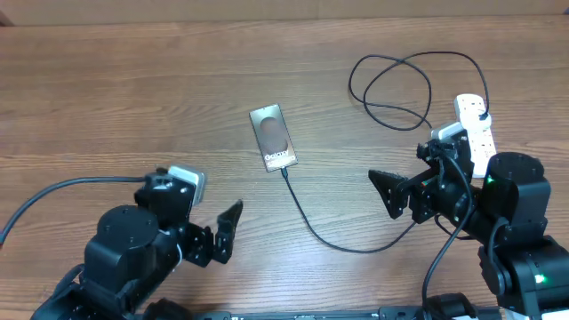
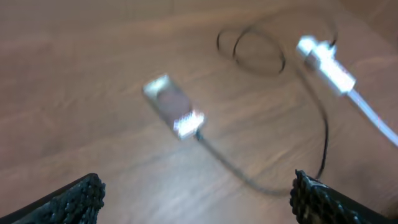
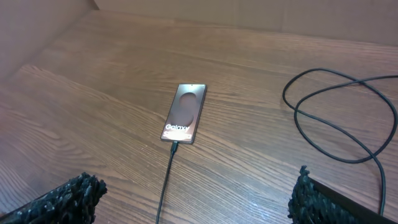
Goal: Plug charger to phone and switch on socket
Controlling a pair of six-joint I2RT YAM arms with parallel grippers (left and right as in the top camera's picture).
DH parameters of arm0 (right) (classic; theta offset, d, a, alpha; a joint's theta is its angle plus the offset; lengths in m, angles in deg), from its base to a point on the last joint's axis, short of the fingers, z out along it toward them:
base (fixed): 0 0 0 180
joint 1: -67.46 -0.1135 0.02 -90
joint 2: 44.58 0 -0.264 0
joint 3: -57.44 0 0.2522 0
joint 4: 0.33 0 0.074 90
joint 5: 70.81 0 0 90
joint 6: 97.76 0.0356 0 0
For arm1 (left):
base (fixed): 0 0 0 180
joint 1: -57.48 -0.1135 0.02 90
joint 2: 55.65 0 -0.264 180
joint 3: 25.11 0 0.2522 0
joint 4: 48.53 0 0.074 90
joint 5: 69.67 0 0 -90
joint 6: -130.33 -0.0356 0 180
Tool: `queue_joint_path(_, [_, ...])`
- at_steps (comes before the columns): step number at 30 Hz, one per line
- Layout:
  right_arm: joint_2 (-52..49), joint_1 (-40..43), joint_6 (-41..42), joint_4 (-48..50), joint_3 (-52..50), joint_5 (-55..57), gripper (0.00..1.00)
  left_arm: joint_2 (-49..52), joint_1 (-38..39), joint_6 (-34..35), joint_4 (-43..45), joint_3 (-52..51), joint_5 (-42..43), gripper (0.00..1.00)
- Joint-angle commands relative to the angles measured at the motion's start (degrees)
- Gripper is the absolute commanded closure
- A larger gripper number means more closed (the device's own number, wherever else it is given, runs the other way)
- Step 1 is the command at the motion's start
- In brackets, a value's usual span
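Observation:
The phone (image 1: 272, 138) lies flat mid-table, lettered end toward me. The charger cable (image 1: 311, 222) runs from that end, curves right under my right arm and loops (image 1: 400, 89) near the socket (image 1: 476, 124), a white strip at far right. In the right wrist view the connector (image 3: 174, 148) sits against the phone's (image 3: 185, 113) lettered end and looks inserted. My left gripper (image 1: 222, 233) is open and empty, below and left of the phone. My right gripper (image 1: 388, 194) is open and empty, right of the cable. The blurred left wrist view shows phone (image 2: 174, 106), cable (image 2: 249, 177) and socket (image 2: 326, 62).
The wooden table (image 1: 133, 98) stretches left and back of the phone. A thick black cable (image 1: 53, 191) leads off at the left edge to my left arm. The socket's switches are too small to read.

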Motion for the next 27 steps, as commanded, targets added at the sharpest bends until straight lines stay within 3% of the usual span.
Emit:
queue_joint_path(1, [0.46,-0.17,0.20,0.28,0.09,0.28,0.00,-0.22,0.42,1.01,-3.78,0.00,0.20,0.00])
queue_joint_path(8, [0.46,-0.17,0.20,0.28,0.09,0.28,0.00,-0.22,0.42,1.01,-10.60,0.00,0.20,0.00])
queue_joint_path(18, [0.46,-0.17,0.20,0.28,0.09,0.28,0.00,-1.40,-2.29,1.01,-12.17,-0.04,0.20,0.01])
queue_joint_path(22, [0.46,-0.17,0.20,0.28,0.09,0.28,0.00,-1.42,-9.57,1.03,-12.55,-0.04,0.20,0.00])
queue_joint_path(27, [0.46,-0.17,0.20,0.28,0.09,0.28,0.00,-2.14,-24.15,1.03,-12.55,-0.04,0.20,0.00])
